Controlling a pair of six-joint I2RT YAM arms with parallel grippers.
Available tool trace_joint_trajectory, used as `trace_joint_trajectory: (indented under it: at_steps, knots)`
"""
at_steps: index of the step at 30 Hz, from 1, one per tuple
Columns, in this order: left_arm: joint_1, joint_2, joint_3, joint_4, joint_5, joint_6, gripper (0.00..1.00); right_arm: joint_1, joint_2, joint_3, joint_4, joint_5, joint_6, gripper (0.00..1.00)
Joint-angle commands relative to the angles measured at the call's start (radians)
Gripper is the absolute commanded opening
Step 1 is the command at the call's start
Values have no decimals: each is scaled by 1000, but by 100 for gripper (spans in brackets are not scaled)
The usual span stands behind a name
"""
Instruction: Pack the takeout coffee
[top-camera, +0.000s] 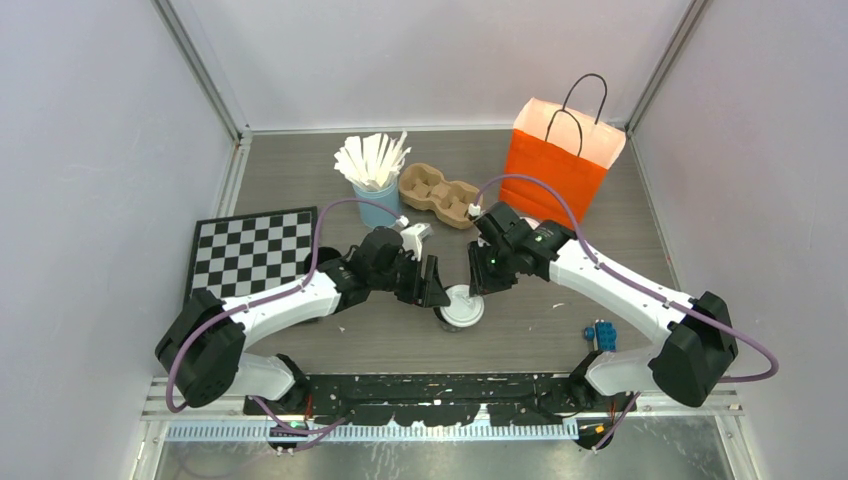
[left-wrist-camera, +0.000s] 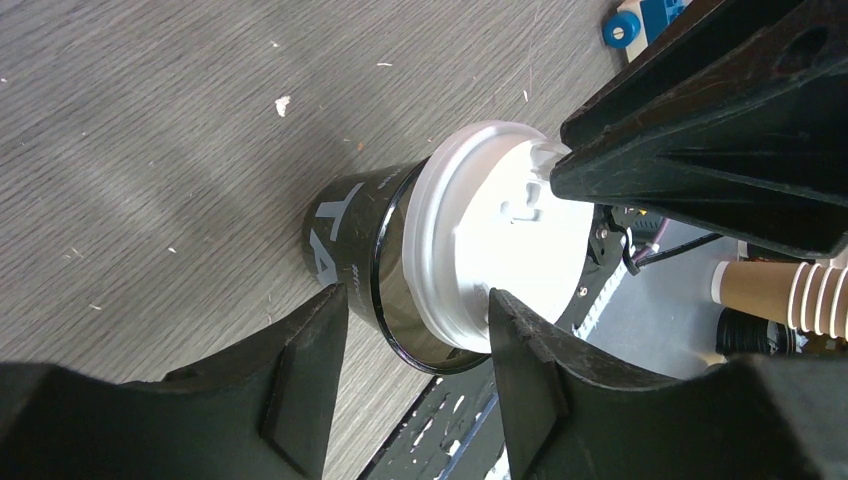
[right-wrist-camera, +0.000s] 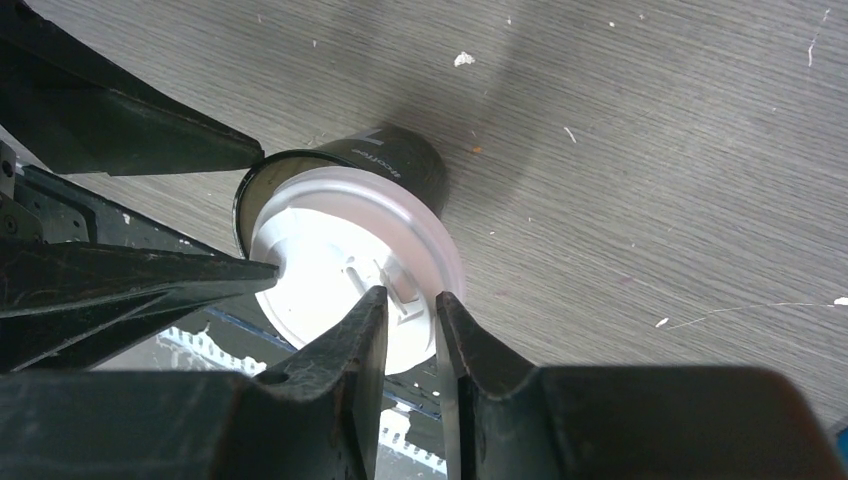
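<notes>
dark paper cup (left-wrist-camera: 350, 230) upright between both, white plastic lid (left-wrist-camera: 500, 240) askew; my left end effector (left-wrist-camera: 415, 300) half spread, right end effector (right-wrist-camera: 405, 300) nearly together at lid edge, grips unclear

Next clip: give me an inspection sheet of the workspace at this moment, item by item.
Surface: grey wood-grain table, white specks.
Job's things: one dark cup upright near the front, white lid askew on its rim; orange bag upright at back right; cardboard carrier left of it.
Clutter: blue cup of white sticks, checkerboard, small blue part.
Grippers: left gripper astride the cup's rim; right gripper astride the lid's edge; grip unclear for both.
Cables: purple cables loop along both arms, clear of the cup.
Surroundings: plain walls, metal frame.
</notes>
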Motion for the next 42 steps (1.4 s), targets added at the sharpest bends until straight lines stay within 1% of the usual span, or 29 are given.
trace_joint_trajectory:
  at_steps: [1,6,13,16,20,25,32,37,39,40,42]
  knots:
    - [5,-20,15,18,13,-8,55,-3,9,1,32,-15,-7,29]
    - [5,-21,15,25,21,-25,53,-3,9,0,41,-30,-3,28]
    - [6,-33,19,31,33,-40,58,-3,12,8,53,-42,-1,27]
    - [6,-40,17,34,42,-51,62,-4,19,7,55,-44,0,27]
    - [6,-44,16,22,43,-51,62,-3,22,1,66,-54,2,27]
    - [6,-31,24,3,35,-35,57,-4,24,2,77,-70,11,26]
    - [5,-20,44,-42,26,8,57,-4,16,8,81,-70,21,26]
    - [6,-17,48,-47,21,17,52,-4,16,11,87,-70,27,26]
    - [5,-15,50,-50,16,21,50,-3,12,13,87,-67,26,27]
    - [5,-15,50,-51,15,23,49,-3,7,14,86,-63,28,29]
    - [4,-14,50,-54,14,29,49,-4,-9,14,83,-55,36,39]
